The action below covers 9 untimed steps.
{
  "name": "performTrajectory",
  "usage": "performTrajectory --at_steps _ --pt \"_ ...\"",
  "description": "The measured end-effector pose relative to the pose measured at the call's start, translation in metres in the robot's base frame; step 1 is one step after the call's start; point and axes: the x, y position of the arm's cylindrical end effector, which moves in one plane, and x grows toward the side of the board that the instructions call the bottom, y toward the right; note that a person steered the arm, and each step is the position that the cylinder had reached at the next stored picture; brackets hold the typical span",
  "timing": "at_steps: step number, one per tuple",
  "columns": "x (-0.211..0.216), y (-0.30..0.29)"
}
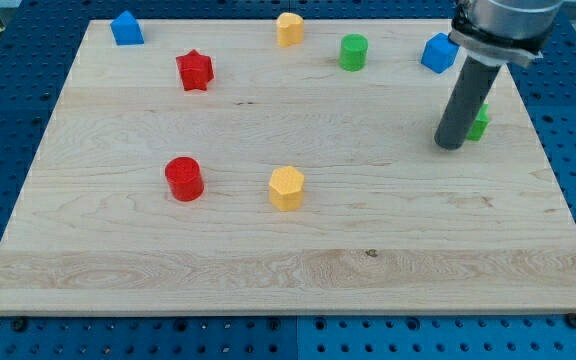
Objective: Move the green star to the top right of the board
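Observation:
The green star (480,122) lies near the view's right edge of the board, mostly hidden behind my rod; only a green sliver shows. My tip (451,145) rests on the board just to the view's left of the star, touching or nearly touching it. A blue block (438,52) sits above them near the view's top right.
A green cylinder (353,52) and a yellow block (289,29) are at the view's top. A blue block (126,28) and a red star (195,71) are at the top left. A red cylinder (184,179) and a yellow hexagon (286,188) sit mid-board on the wooden board (418,260).

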Motion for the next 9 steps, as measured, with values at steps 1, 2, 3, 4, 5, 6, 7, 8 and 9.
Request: performTrajectory --at_steps 1,2,3,4,5,6,7,8,9 --pt "-0.003 0.012" --pt "0.011 0.014" --pt "0.024 0.022" --pt "0.013 0.033" --pt "0.011 0.033" --pt "0.011 0.033" --pt "0.0 0.033" --pt "-0.016 0.033" --pt "-0.02 0.037"
